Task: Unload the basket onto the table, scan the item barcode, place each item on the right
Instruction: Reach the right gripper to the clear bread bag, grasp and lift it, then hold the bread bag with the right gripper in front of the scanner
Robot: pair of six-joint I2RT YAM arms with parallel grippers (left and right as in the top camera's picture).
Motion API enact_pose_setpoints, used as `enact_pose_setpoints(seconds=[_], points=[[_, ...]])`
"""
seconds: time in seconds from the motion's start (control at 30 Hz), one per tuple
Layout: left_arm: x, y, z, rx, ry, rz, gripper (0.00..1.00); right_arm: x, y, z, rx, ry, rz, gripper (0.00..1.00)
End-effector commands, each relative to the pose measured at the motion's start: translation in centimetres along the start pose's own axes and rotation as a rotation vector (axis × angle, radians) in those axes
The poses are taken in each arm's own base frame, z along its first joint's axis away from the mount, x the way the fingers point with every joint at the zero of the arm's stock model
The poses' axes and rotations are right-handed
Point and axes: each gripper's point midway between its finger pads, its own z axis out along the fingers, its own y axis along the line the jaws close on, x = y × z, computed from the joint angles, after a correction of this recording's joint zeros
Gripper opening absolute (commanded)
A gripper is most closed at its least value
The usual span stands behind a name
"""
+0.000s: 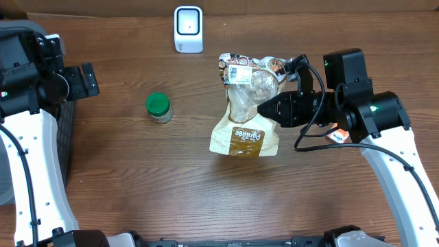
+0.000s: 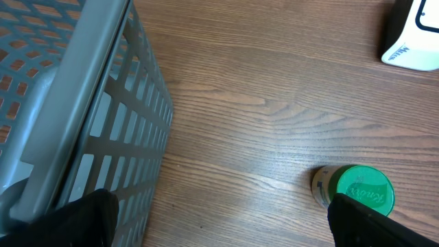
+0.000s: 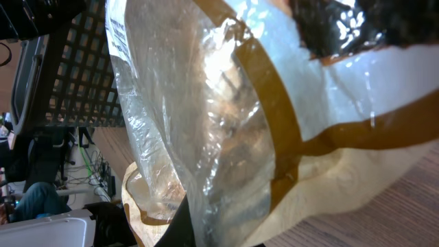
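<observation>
A bread bag (image 1: 245, 103) of clear plastic and tan paper hangs in the middle of the table, with my right gripper (image 1: 266, 110) shut on its right side. Its white barcode label (image 1: 240, 74) lies on the upper end, facing up, a short way below and right of the white scanner (image 1: 188, 29). The right wrist view is filled by the bag (image 3: 226, 116), with one dark fingertip (image 3: 199, 219) pressed against the plastic. My left gripper (image 1: 86, 79) hovers open at the far left, with nothing between its fingers (image 2: 82, 219).
A green-lidded jar (image 1: 158, 108) stands left of the bag, well below and to the right of my left gripper. A grey mesh basket (image 2: 89, 103) sits along the table's left edge. The scanner (image 2: 415, 34) shows at the top right of the left wrist view. A small orange item (image 1: 336, 135) lies under the right arm.
</observation>
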Motion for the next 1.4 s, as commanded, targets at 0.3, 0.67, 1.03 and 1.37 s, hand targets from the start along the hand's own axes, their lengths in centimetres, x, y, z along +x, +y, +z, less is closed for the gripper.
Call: enact_pose_setpoints(seconds=[0.3,0.67,1.03,1.37], points=[[-0.2,-0.1,0.0,0.008,-0.006,0.014,1.0,-1.1,0.6,-1.0,0.024,-0.046,0.047,0.04],[-0.2,-0.1,0.0,0.008,-0.006,0.014,0.99,-9.2,0.8,-4.3,0.366,-0.132,0.0,0.04],[-0.2,-0.1,0.0,0.008,-0.006,0.014,0.99,-22.9,-6.0,3.1,1.035,-0.358,-0.407,0.04],[-0.2,-0.1,0.0,0.008,-0.006,0.014,0.99,-27.1,-8.5,14.7,1.358,-0.175,-1.078,0.04]])
